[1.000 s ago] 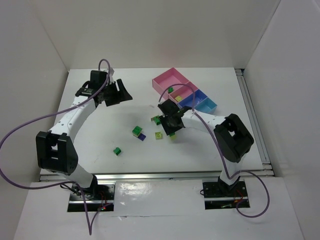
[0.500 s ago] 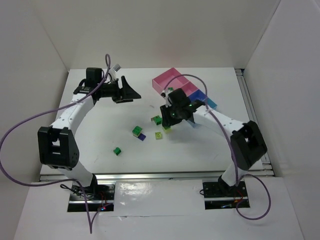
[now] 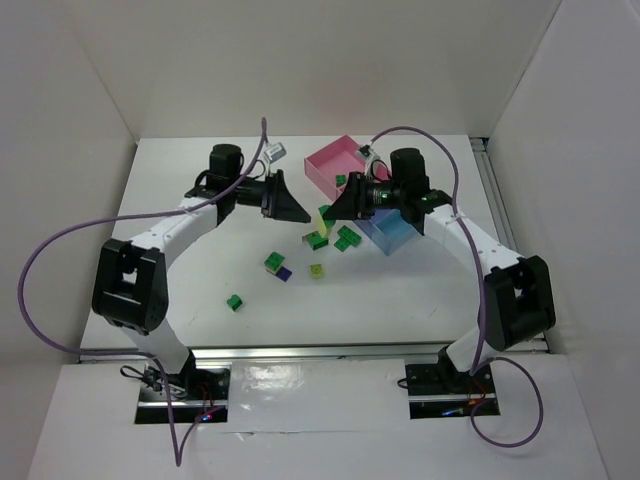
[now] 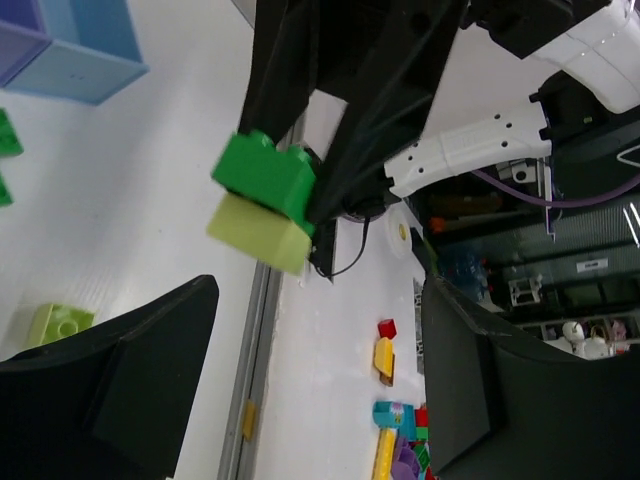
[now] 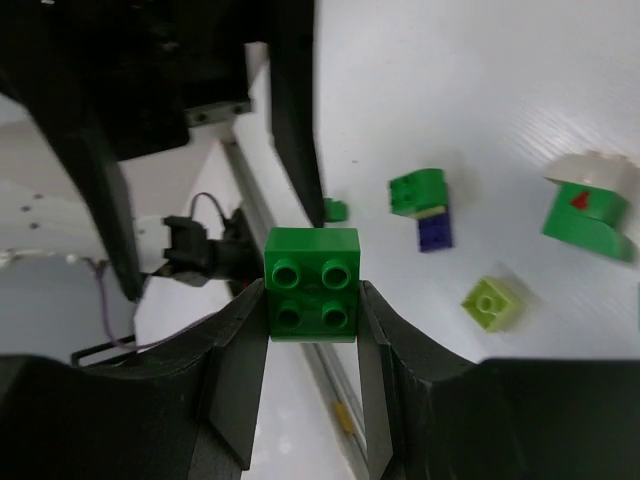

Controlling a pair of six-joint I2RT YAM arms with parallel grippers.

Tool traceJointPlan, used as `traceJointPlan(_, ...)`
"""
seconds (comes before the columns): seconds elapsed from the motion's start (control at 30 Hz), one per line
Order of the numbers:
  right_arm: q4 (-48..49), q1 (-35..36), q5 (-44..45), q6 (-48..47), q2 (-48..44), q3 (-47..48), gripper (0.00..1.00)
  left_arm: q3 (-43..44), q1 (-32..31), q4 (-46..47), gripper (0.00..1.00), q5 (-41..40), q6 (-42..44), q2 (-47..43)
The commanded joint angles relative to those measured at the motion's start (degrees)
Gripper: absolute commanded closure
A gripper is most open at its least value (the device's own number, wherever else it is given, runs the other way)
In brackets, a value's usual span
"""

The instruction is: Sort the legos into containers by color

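From the overhead camera we see the left gripper (image 3: 297, 208) and the right gripper (image 3: 336, 207) raised above the white table (image 3: 200, 270), pointing at each other with their tips close. A green studded plastic brick (image 3: 326, 212) sits at the right gripper's tip. Past them lie the large pink shallow plastic tray (image 3: 330, 158) and the blue shallow plastic tray (image 3: 398, 232). On the table below are a loose green brick (image 3: 315, 240), a second green brick (image 3: 348, 238), a green-on-dark-blue stack (image 3: 274, 264), a small yellow-green brick (image 3: 317, 270) and a lone green brick (image 3: 234, 301) nearest the bases. In the left wrist view, the left gripper (image 4: 320, 320) has its black fingers (image 4: 120, 380) spread wide with nothing between them. Just ahead hangs the green studded plastic brick (image 4: 268, 172), with a pale yellow-green block (image 4: 258, 232) stuck under it, pinched in the right gripper's fingers. In the right wrist view, the right gripper (image 5: 312, 305) is clamped on the green studded plastic brick (image 5: 312, 268), four studs facing the camera. The left arm's dark fingers stand beyond it.
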Motion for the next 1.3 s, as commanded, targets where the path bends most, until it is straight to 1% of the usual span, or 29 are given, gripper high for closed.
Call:
traceJointPlan(0.0,13.46,-1.02,-11.2,8.39,-1.46,-0.84,0.59,2.45,-2.47,9.54,0.15,1.65,-3.57,2.82)
traceJointPlan(0.07,14.18,-1.02,-11.82,8.93,-0.93,-0.84,0.59,2.45,-2.48,12.88,0.15,1.65,-5.77,4.48)
traceJointPlan(0.23,16.2,-1.02,-13.58,10.77,-0.93,-0.14,0.59,3.76,-3.01,13.95,0.2,2.87,-5.78,6.6)
traceJointPlan(0.3,16.82,-1.02,-13.58,11.47,-0.93,-0.14,0.59,4.56,-3.62,13.95,0.2,3.49,-5.78,6.6)
traceJointPlan(0.33,17.69,-1.02,-14.1,11.48,-0.32,-0.14,0.59,4.56,-3.62,15.09,0.22,3.49,-6.56,6.6)
traceJointPlan(0.4,18.83,-1.02,-14.11,12.71,-0.32,-0.67,0.59,4.56,-4.15,17.28,0.25,3.49,-8.67,6.6)
traceJointPlan(0.43,18.84,-1.02,-14.11,12.71,-0.32,-0.67,0.59,3.86,-4.15,19.12,0.26,4.19,-10.07,7.13)
traceJointPlan(0.47,18.84,-1.02,-14.11,12.71,-0.32,-0.67,0.59,3.33,-4.67,24.1,0.28,4.98,-11.65,7.13)
traceJointPlan(0.5,18.84,-1.02,-14.11,12.71,-0.32,-0.67,0.59,2.72,-4.68,27.19,0.3,5.51,-15.67,7.13)
traceJointPlan(0.57,18.84,-1.02,-14.11,12.71,0.21,-0.67,0.59,1.13,-4.68,32.56,0.33,6.21,-19.38,7.66)
traceJointPlan(0.6,18.84,-1.02,-14.11,12.71,0.21,-0.67,0.59,1.13,-4.68,37.98,0.34,6.83,-23.14,8.18)
traceJointPlan(0.67,18.84,-1.02,-13.58,12.71,0.21,-0.67,0.59,-0.62,-4.68,43.02,0.37,7.44,-26.77,8.71)
traceJointPlan(0.7,18.84,-1.02,-13.58,12.71,0.73,-0.67,0.59,-0.63,-4.68,48.09,0.43,7.45,-30.35,9.32)
traceJointPlan(0.83,18.84,-1.02,-12.36,12.71,0.74,-0.67,0.59,-1.77,-4.68,58.67,0.58,8.58,-39.78,10.81)
traceJointPlan(0.87,18.84,-1.02,-12.35,12.71,0.74,-0.67,0.59,-1.77,-4.68,63.04,0.68,8.59,-41.53,11.69)
traceJointPlan(0.9,18.84,-1.63,-11.39,13.32,0.74,-1.19,0.59,-2.29,-4.68,65.26,0.71,9.11,-44.77,11.7)
traceJointPlan(0.93,18.23,-1.64,-10.34,13.33,0.74,-1.19,0.59,-2.3,-4.68,67.46,0.74,9.12,-46.28,12.57)
traceJointPlan(0.97,18.23,-1.64,-9.72,13.33,0.22,-1.19,0.59,-2.3,-4.68,71.13,0.79,9.12,-47.78,13.36)
traceJointPlan(1.07,15.42,-3.13,-6.65,11.92,-0.57,-1.19,0.59,-2.83,-3.54,76.86,0.88,10.35,-53.75,14.95)
traceJointPlan(1.1,14.8,-4.09,-5.85,11.22,-1.36,-1.19,0.63,-3.43,-2.58,80.89,1.0,10.96,-55.33,14.95)
traceJointPlan(1.13,13.84,-4.88,-4.45,10.43,-1.37,-0.67,0.64,-3.44,-1.44,82.93,1.0,10.96,-58.74,15.65)
traceJointPlan(1.17,13.22,-4.89,-3.83,10.43,-1.89,-0.67,0.64,-3.44,-0.82,85.04,1.0,11.57,-60.26,15.66)
traceJointPlan(1.23,10.69,-5.51,-1.47,8.32,-1.9,0.12,0.64,-4.84,1.11,87.6,1.0,11.58,-62.29,16.27)
traceJointPlan(1.27,10.06,-5.51,-0.41,8.32,-2.42,0.91,0.64,-4.85,1.73,87.08,1.0,11.58,-62.29,16.27)
